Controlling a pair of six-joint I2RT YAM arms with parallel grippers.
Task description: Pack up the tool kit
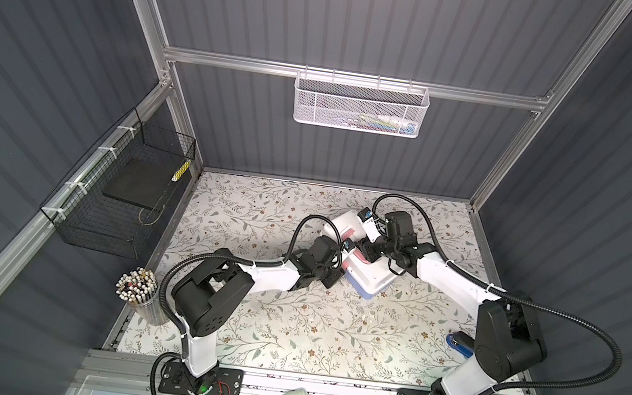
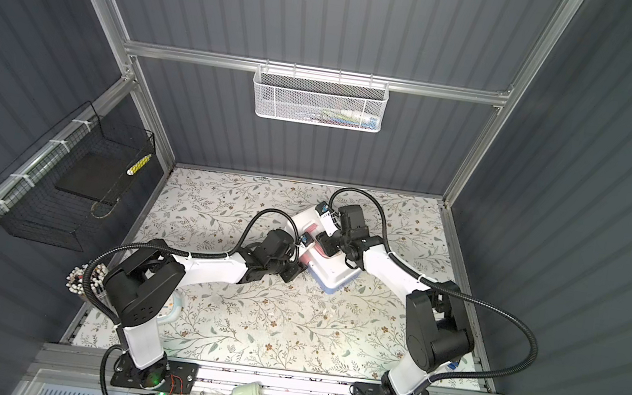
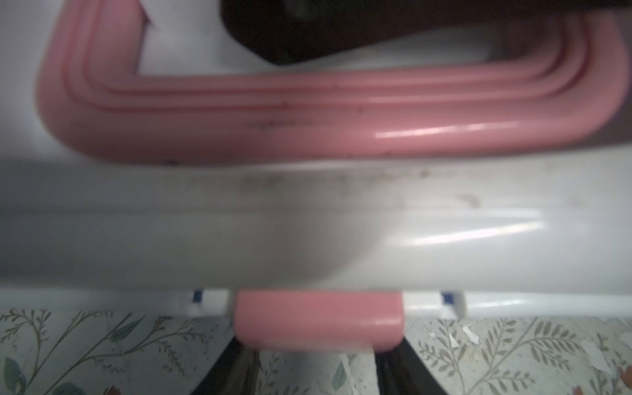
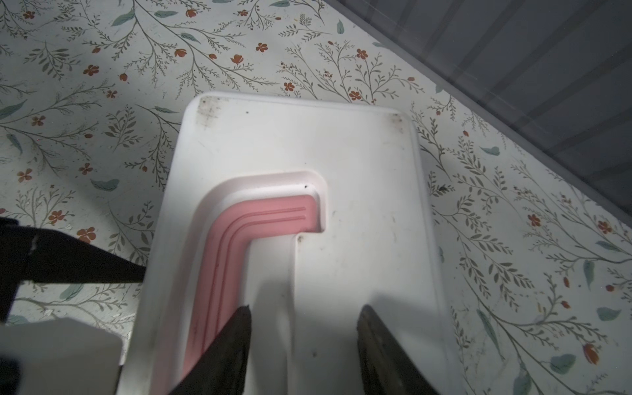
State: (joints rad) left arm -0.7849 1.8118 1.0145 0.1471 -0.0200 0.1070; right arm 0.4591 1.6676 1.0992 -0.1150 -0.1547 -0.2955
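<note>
A: Where does the tool kit [image 1: 372, 276] sit?

B: Mid-tabletop [image 1: 267, 326], toward the back. The lid [image 4: 359, 154] is down and the pink handle [image 4: 239, 232] is folded flat in its recess. The long axis runs far-to-near, slanting toward the right arm's side in both top views.

A: And the latch [image 3: 318, 319]?

B: On the long side facing the left arm, dead ahead of the left end effector [image 3: 316, 367]. Its jaws stand apart, one at each lower corner of the latch. The tips are hidden behind it (cannot tell whether they pinch it or only flank it).

A: Right end effector [image 4: 304, 314]?

B: Over the lid from the opposite side, spread, nothing between the fingers. One finger overlaps the handle's recess. Contact with the lid: unclear.

A: So whose move?

B: The left arm's, I judge, since it alone faces the latch. The push would run square across the long axis, into the box. The right likely steadies.
</note>
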